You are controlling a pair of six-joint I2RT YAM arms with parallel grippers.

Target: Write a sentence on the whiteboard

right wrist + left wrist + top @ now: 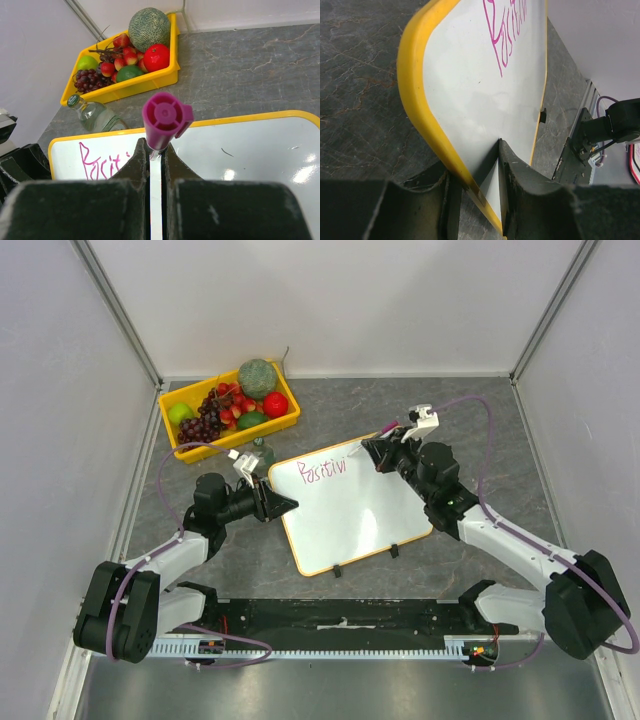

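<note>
Whiteboard (pixel 355 515) in left hand (pixel 290 505) | marker (pixel 165 117) in right hand (pixel 156 152), likely at sentence (pixel 325 473)

Below the right pincer (pixel 156 150), the whiteboard (pixel 350 515) is smooth and glossy, catching glare. The marker (pixel 165 117) between the pincer's matt black fingers (pixel 135 165) looks like plastic. The worktop (pixel 500 430) is matt, veined grey.

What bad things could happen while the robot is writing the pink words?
The left gripper pinches the whiteboard at just one edge, so pushing with the marker might swivel it. The right gripper sits beside the pink letters and could smear them. The bottle by the board's corner might get bumped.
</note>
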